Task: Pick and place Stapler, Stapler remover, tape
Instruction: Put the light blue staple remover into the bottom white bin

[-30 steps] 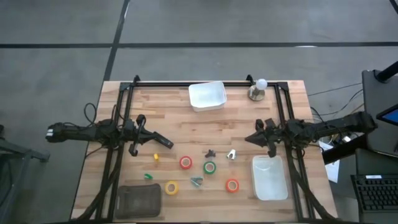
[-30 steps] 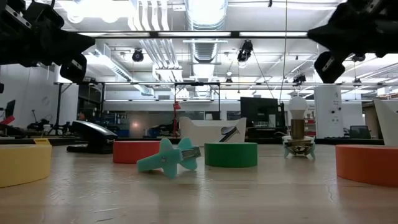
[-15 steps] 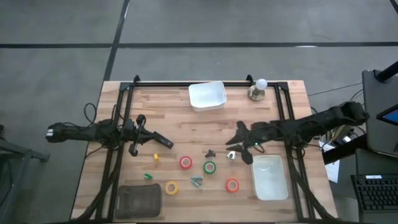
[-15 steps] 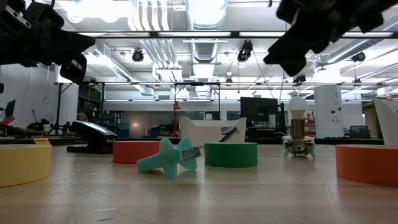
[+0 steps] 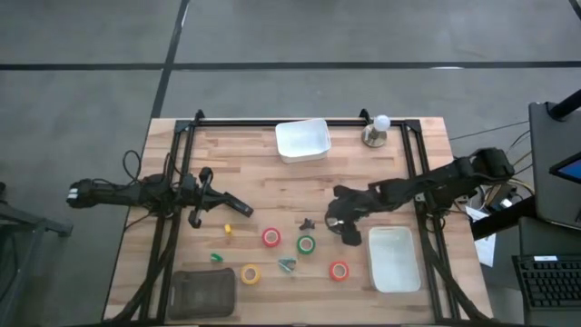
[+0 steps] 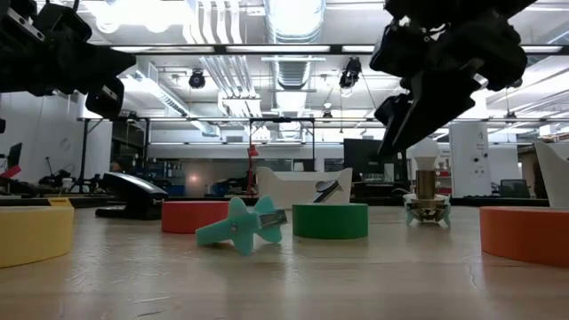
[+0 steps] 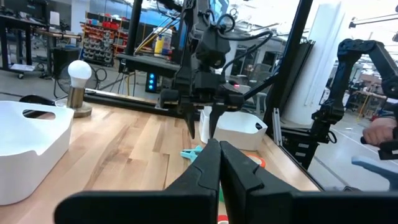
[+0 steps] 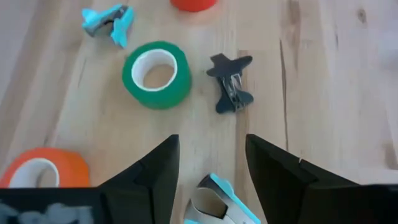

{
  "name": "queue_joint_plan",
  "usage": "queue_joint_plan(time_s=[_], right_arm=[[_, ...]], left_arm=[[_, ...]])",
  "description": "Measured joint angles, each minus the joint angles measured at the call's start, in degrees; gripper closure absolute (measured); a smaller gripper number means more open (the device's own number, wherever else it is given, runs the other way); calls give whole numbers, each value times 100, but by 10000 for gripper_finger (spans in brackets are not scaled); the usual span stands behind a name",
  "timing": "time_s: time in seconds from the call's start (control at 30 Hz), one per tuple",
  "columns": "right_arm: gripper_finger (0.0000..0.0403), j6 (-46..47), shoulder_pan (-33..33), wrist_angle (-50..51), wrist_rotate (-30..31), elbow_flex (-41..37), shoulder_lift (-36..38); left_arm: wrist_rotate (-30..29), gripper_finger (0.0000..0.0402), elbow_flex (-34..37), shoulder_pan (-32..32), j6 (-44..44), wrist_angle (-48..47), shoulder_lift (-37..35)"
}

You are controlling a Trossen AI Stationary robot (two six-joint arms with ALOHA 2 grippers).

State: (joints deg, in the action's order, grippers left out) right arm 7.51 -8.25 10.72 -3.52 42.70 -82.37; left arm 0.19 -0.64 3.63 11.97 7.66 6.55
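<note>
My right gripper [image 5: 341, 223] [image 8: 211, 168] hangs open above the table, pointing down. Its fingers stand on either side of a white and teal stapler remover [image 8: 214, 202] lying below them, without touching it. A black stapler remover [image 8: 231, 82] [image 5: 308, 222] lies just left of it. The tape rolls lie flat on the table: green [image 5: 306, 243], red [image 5: 271, 237], orange-red [image 5: 339, 270] and yellow [image 5: 250, 273]. A teal remover [image 5: 287, 264] lies among them. A dark stapler [image 6: 133, 196] shows at the left in the low view. My left gripper [image 5: 221, 195] [image 7: 217, 149] waits shut at the table's left.
A white bin [image 5: 392, 259] stands just right of my right gripper, and another white bin [image 5: 302, 139] stands at the far edge. A bulb on a stand [image 5: 375, 130] is at the far right. A dark tray [image 5: 201, 292] sits at the near left. Two small yellow and green bits [image 5: 228, 230] lie left of the tapes.
My right gripper has reached from the table's right side toward its middle, come lower and tipped downward over the white and teal stapler remover. Its fingers have opened on the way. Nothing on the table has moved.
</note>
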Motion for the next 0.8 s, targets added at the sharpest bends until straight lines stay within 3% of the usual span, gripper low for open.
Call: queue_joint_plan(time_s=[0.8], right_arm=[[258,-1245,2,542,5,104,-415]], left_arm=[[-1,394,0,0,1,-101,4]])
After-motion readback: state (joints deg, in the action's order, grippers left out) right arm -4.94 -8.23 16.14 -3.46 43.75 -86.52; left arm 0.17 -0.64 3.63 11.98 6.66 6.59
